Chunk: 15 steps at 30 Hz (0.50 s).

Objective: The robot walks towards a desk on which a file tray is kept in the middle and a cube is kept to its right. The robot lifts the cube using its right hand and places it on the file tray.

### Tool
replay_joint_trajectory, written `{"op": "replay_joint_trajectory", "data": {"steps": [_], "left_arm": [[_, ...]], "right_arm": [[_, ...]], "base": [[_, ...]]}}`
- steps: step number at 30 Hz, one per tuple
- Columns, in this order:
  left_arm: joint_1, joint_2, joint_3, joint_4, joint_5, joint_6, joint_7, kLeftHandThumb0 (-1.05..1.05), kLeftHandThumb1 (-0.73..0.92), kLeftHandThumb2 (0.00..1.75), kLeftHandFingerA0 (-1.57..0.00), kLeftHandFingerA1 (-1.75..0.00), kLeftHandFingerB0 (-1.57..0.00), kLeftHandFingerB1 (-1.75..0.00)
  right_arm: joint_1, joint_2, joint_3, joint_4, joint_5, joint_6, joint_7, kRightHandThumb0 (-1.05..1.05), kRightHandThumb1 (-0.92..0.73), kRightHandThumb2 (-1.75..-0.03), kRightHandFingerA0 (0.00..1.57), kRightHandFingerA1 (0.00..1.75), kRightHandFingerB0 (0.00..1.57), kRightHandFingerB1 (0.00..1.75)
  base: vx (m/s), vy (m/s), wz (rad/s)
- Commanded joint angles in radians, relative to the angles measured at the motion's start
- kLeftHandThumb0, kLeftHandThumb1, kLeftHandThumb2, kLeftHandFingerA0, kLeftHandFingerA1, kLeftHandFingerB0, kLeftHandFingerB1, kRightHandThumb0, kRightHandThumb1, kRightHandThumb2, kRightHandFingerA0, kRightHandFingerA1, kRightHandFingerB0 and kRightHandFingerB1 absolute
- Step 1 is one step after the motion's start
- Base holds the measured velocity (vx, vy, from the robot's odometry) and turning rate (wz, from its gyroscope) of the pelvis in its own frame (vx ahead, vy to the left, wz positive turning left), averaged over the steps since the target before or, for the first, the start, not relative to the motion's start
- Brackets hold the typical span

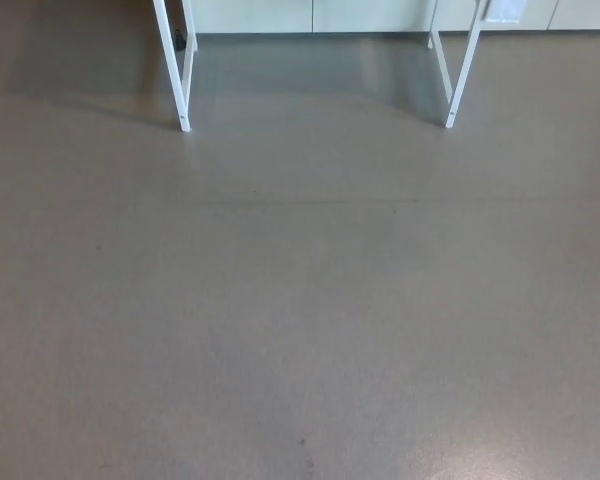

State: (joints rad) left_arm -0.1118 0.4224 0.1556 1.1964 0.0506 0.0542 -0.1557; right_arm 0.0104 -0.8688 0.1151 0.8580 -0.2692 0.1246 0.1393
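Only the lower parts of a white desk frame show in the head view: a left leg (173,62) and a right leg (464,68) standing on the grey floor at the top of the picture. The desk top, the file tray and the cube are out of view above the frame. Neither of my hands nor any part of my arms shows.
Grey-brown floor (300,300) fills most of the view between me and the desk legs. A pale wall or cabinet base (310,15) runs along the top edge behind the desk. A faint seam crosses the floor at mid-height.
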Motion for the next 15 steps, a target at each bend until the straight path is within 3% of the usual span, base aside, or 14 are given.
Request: {"op": "replay_joint_trajectory", "data": {"steps": [1,2,3,4,6,7,8,9,10,11,12,13,15], "left_arm": [[-0.02,0.026,0.03,0.054,-0.036,0.022,-0.057,-1.05,0.54,1.28,-0.5,-0.96,-0.02,-0.7],[-0.022,0.026,0.035,0.057,-0.039,0.021,-0.059,-1.05,0.54,1.28,-0.5,-0.96,-0.02,-0.7],[-0.021,0.025,0.033,0.054,-0.033,0.021,-0.054,-1.05,0.57,1.28,-0.56,-0.97,-0.06,-0.71],[-0.022,0.025,0.029,0.057,-0.028,0.017,-0.053,-1.05,0.6,1.3,-0.51,-0.94,-0.05,-0.71],[-0.018,0.029,0.013,0.052,-0.014,0.007,-0.059,-1.05,0.61,1.28,-0.51,-0.94,-0.11,-0.74],[-0.018,0.031,0.004,0.052,-0.006,0.009,-0.052,-1.05,0.85,0.86,-0.51,-1.03,-0.13,-0.83],[-0.018,0.031,0.003,0.053,-0.007,0.009,-0.052,-1.05,0.85,0.86,-0.51,-1.03,-0.13,-0.83],[-0.019,0.033,0.001,0.054,-0.006,0.003,-0.053,-1.05,0.86,0.85,-0.52,-1.02,-0.12,-0.84],[-0.02,0.035,-0.002,0.055,-0.005,-0.005,-0.056,-1.05,0.86,0.85,-0.52,-1.02,-0.12,-0.84],[-0.021,0.037,-0.003,0.054,-0.008,0.002,-0.064,-1.05,0.84,0.86,-0.67,-1.09,-0.09,-0.87],[-0.022,0.038,-0.004,0.054,-0.008,0.002,-0.064,-1.05,0.84,0.86,-0.67,-1.09,-0.09,-0.87],[-0.03,0.035,0.003,0.066,-0.015,0.017,-0.053,-1.05,0.57,1.28,-0.76,-0.97,-0.14,-0.71],[-0.032,0.035,0.004,0.069,-0.016,0.018,-0.052,-1.05,0.57,1.28,-0.76,-0.97,-0.14,-0.71]], "right_arm": [[0.02,-0.044,0.026,-0.032,-0.039,0.045,0.074,-0.91,-0.57,-0.94,0.39,0.51,0.06,0.28],[0.02,-0.043,0.023,-0.029,-0.034,0.046,0.075,-0.91,-0.57,-0.94,0.39,0.51,0.06,0.28],[0.002,-0.036,0.028,-0.002,-0.037,0.047,0.079,-0.94,-0.6,-0.94,0.24,0.48,0.06,0.26],[0.0,-0.031,0.026,0.017,-0.036,0.027,0.066,-0.92,-0.57,-0.95,0.41,0.53,0.06,0.29],[0.001,-0.034,0.032,0.032,-0.044,0.001,0.06,-0.95,-0.6,-0.96,0.41,0.52,0.07,0.24],[-0.012,-0.031,0.039,0.043,-0.049,0.008,0.065,-1.03,-0.66,-0.96,0.39,0.48,0.11,0.21],[-0.014,-0.031,0.04,0.046,-0.05,0.007,0.065,-1.03,-0.66,-0.96,0.39,0.48,0.11,0.21],[-0.014,-0.031,0.042,0.042,-0.052,0.013,0.067,-0.88,-0.7,-0.62,0.43,0.37,0.09,0.25],[-0.012,-0.031,0.044,0.033,-0.056,0.024,0.069,-0.88,-0.7,-0.62,0.43,0.37,0.09,0.25],[-0.01,-0.03,0.038,0.029,-0.053,0.021,0.061,-0.88,-0.56,-0.93,0.36,0.5,0.07,0.31],[-0.01,-0.03,0.037,0.029,-0.055,0.021,0.062,-0.88,-0.56,-0.93,0.36,0.5,0.07,0.31],[-0.013,-0.025,0.022,0.054,-0.036,-0.011,0.066,-0.99,-0.61,-0.93,0.35,0.48,0.09,0.24],[-0.015,-0.024,0.019,0.061,-0.036,-0.018,0.067,-0.99,-0.61,-0.93,0.35,0.48,0.09,0.24]], "base": [[0.0,0.0,0.0],[0.0,0.0,0.0],[0.0,0.0,0.0],[0.0,0.0,0.0],[0.0,0.0,0.0],[0.0,0.0,0.0],[0.0,0.0,0.0],[0.0,0.0,0.0],[0.0,0.0,0.0],[0.0,0.0,0.0],[0.0,0.0,0.0],[0.0,0.0,0.0],[0.0,0.0,0.0]]}}
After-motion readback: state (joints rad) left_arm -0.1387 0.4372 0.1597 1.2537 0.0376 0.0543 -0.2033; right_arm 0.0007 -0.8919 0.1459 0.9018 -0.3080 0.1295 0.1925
